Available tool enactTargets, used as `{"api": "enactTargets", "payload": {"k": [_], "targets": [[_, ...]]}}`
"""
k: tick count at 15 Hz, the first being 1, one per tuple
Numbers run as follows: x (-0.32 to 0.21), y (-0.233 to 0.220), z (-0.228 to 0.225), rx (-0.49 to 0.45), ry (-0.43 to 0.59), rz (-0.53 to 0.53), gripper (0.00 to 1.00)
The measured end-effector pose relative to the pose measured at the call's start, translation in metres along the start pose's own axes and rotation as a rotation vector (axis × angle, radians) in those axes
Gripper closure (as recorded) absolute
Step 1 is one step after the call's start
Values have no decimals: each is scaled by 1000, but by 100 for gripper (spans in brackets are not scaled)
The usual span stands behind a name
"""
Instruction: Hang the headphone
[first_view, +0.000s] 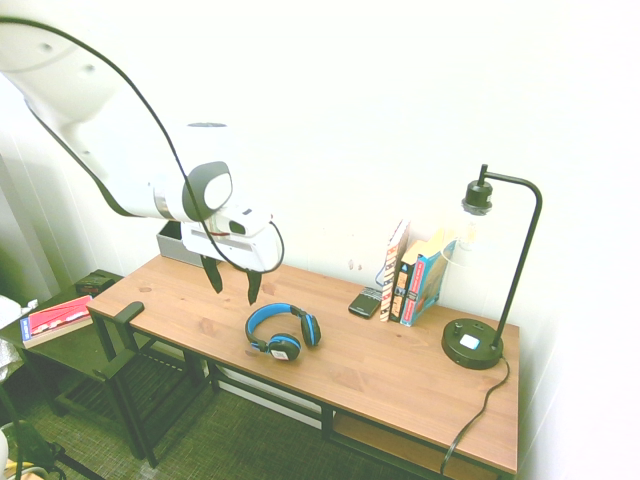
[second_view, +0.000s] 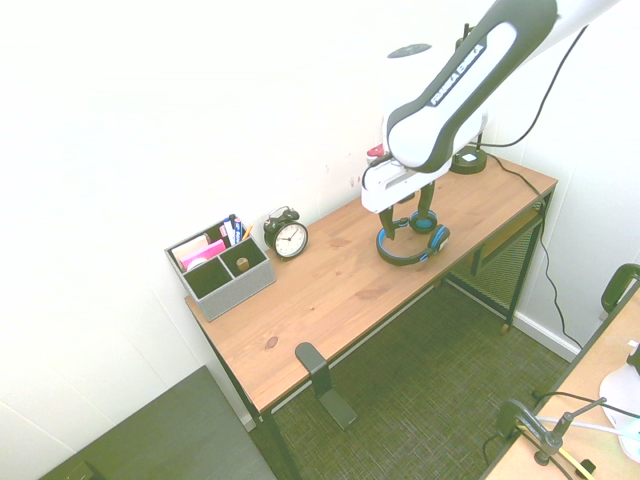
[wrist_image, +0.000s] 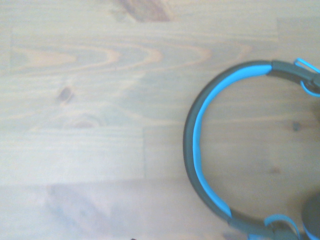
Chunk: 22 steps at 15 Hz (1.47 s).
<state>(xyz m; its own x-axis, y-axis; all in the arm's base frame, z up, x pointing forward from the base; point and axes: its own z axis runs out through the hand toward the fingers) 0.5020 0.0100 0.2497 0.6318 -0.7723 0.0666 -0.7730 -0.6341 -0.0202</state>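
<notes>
One desk (first_view: 380, 375) runs the width of the room, wood top on a black frame. At its left end a black hook (first_view: 128, 312) hangs down from the desk edge, bare. Beyond that, off the desk, a red book (first_view: 57, 317) lies on a low dark table.

From the other side of the room I count one grey organiser (second_view: 220, 268) with pens in it and one round black clock (second_view: 287, 236) just beside it, both at the back of the desk.

Next comes the gripper (first_view: 232, 283), pointing straight down above the wood, its two dark fingers spread apart and holding nothing. It hangs near the one headphone (first_view: 283, 330), just to its left and clear of it. The headphone lies flat near the middle of the desk, blue band arched toward the left end, black cups toward the right. The wrist view shows the band's curve (wrist_image: 200, 150) on bare wood grain.

Further right: one dark phone (first_view: 365, 301) lying flat, then a row of about four upright books (first_view: 412, 270) leaning together, and last one black lamp (first_view: 490, 270), its round base on the right end of the desk.
</notes>
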Motion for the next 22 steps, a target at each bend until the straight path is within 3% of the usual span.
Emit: {"api": "enactTargets", "payload": {"k": [3,4,8,22], "targets": [[17,-19,42,-11,-2,0,0],[20,-22,54,-15,-3,1,100],[28,-30,82,-19,-20,8,100],[44,-47,96,0,-32,19,100]]}}
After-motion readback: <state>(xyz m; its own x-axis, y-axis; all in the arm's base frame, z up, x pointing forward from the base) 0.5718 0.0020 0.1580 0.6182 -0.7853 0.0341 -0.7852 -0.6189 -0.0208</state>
